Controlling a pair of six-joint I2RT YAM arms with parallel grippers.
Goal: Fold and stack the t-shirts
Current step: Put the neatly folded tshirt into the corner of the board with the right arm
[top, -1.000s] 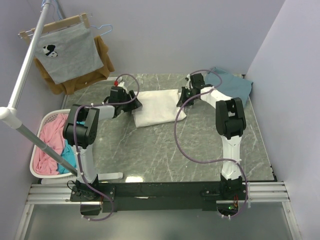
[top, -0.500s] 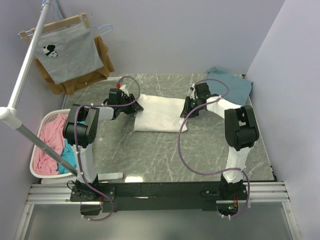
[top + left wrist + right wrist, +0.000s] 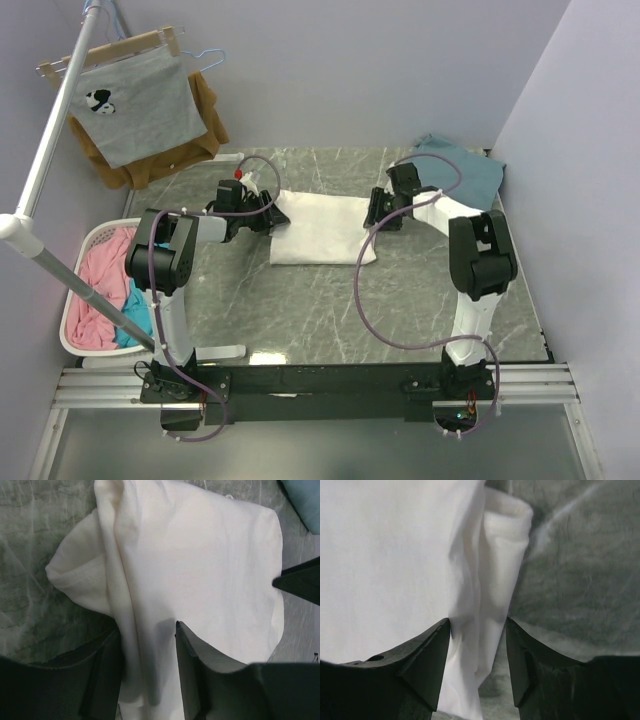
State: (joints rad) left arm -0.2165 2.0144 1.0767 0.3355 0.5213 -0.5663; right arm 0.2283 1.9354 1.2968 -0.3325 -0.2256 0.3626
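The white t-shirt (image 3: 320, 228) lies folded into a flat rectangle at the middle back of the marble table; no logo shows. My left gripper (image 3: 272, 213) sits low at its left edge. In the left wrist view the left gripper (image 3: 147, 630) is open, and a ridge of the white t-shirt (image 3: 200, 570) runs between its jaws. My right gripper (image 3: 374, 216) rests at the shirt's right edge. In the right wrist view the right gripper (image 3: 477, 625) is open around a loose rolled hem of the white t-shirt (image 3: 390, 555), with table showing beside it. The teal-blue t-shirt (image 3: 462, 172) lies crumpled at the back right corner.
A white laundry basket (image 3: 75, 290) holding pink and blue clothes stands left of the table. A grey shirt (image 3: 135, 105) and a brown garment (image 3: 207, 118) hang on a rack (image 3: 50, 150) at the back left. Walls close in behind and to the right.
My right gripper has opened and let go of the shirt's right edge. It came toward the near side. The shirt now lies flatter and wider.
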